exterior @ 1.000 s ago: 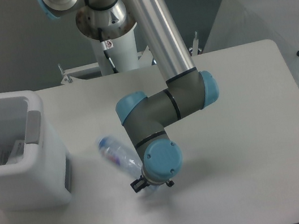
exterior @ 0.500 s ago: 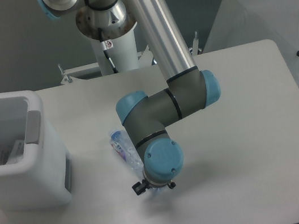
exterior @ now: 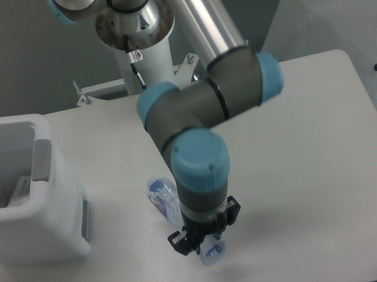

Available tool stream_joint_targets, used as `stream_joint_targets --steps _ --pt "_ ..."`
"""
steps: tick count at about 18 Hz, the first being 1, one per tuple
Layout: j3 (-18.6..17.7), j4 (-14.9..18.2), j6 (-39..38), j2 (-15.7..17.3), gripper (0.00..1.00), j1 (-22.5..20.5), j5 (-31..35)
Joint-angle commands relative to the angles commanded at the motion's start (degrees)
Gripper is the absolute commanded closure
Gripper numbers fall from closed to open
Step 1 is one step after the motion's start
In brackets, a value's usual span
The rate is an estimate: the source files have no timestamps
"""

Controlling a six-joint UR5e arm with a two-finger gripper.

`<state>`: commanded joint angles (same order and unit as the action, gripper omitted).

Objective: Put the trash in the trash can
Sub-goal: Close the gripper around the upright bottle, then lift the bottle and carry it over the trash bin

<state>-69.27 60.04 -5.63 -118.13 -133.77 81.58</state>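
White table [exterior: 303, 136]; grey wall [exterior: 8, 55] behind, seemingly bare.

clear plastic bottle [exterior: 162, 192], blue at the cap end, pink and blue on the label. white trash can [exterior: 23, 212], grey panel on the side facing the arm, pale wrapper [exterior: 2, 194] with small dark print inside. silver tube and grey joints on the arm [exterior: 194, 111], light blue end caps. black gripper [exterior: 205, 234]. off-white table [exterior: 308, 164]. white umbrella [exterior: 340, 10] at the right, black "superior" lettering. dark grey wall behind.
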Motion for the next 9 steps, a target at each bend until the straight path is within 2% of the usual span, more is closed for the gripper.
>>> stream_joint_targets --steps 3,5,9 --pt "4.31 -0.45 0.53 1.14 0.49 0.0 -4.04" --pt "5.28 -1.15 0.96 2.2 0.49 0.44 -5.19" --pt "6.34 -6.51 1.23 4.31 0.49 0.79 -11.07"
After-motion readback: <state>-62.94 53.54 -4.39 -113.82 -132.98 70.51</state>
